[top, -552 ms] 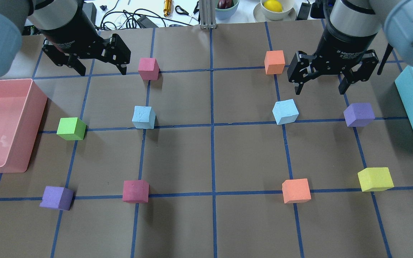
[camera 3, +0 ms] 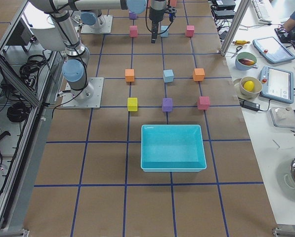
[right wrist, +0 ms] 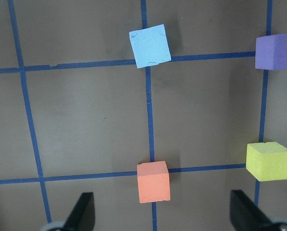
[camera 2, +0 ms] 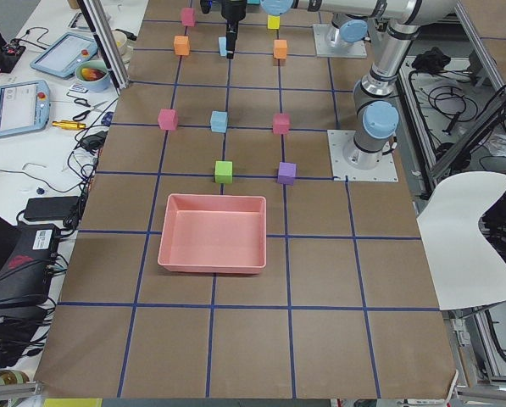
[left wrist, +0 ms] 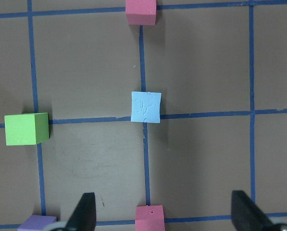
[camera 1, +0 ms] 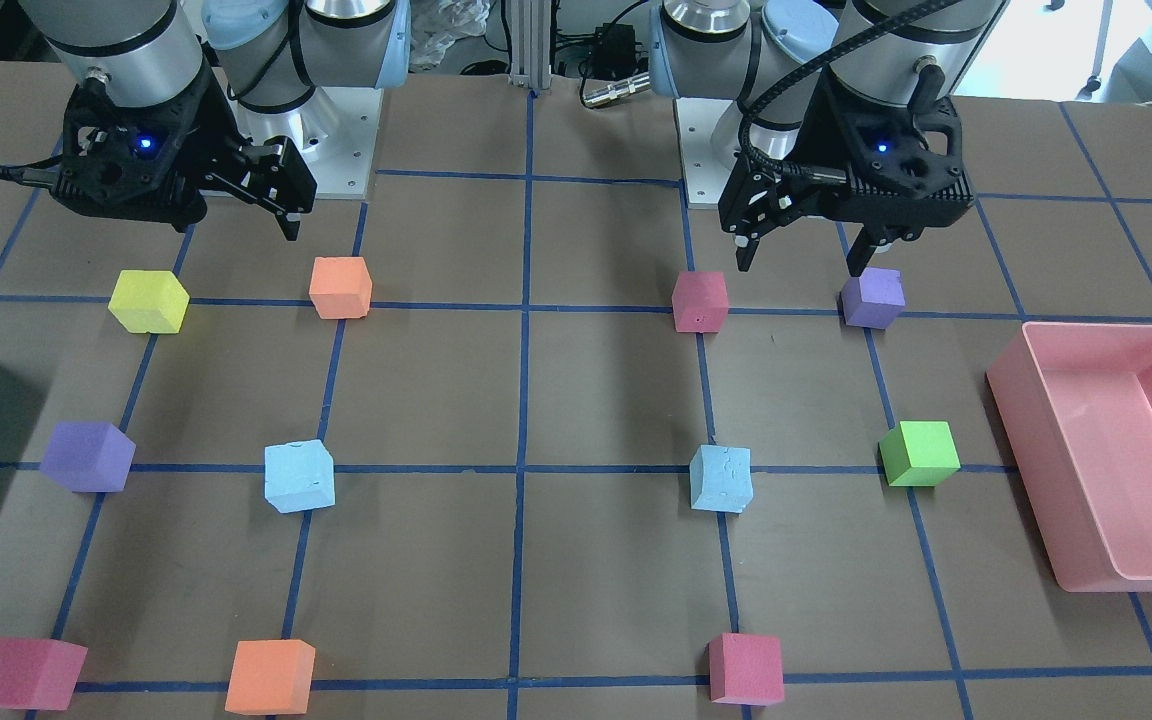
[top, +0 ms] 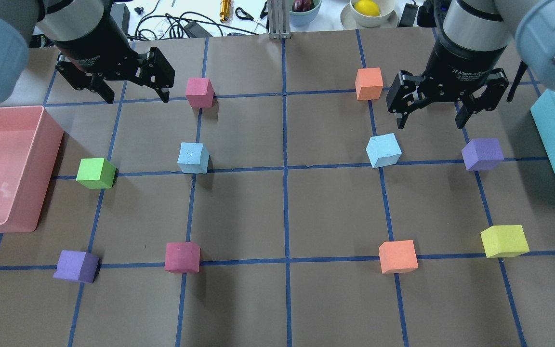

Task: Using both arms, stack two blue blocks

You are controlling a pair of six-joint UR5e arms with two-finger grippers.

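Both arms hang high over the table and hold nothing. The left gripper is spread wide, and so is the right gripper. One blue block lies below and ahead of the left gripper. The other block lies further ahead of the right gripper, a little turned. I judge each arm should first come over its block, turn the wrist square to the faces, then descend straight.

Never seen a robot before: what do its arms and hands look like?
Left arm and right arm: silver-grey tubes with pale blue joint caps. Left gripper and right gripper: black, two-fingered, each with a blue light and white lettering. A black cable follows the left arm.
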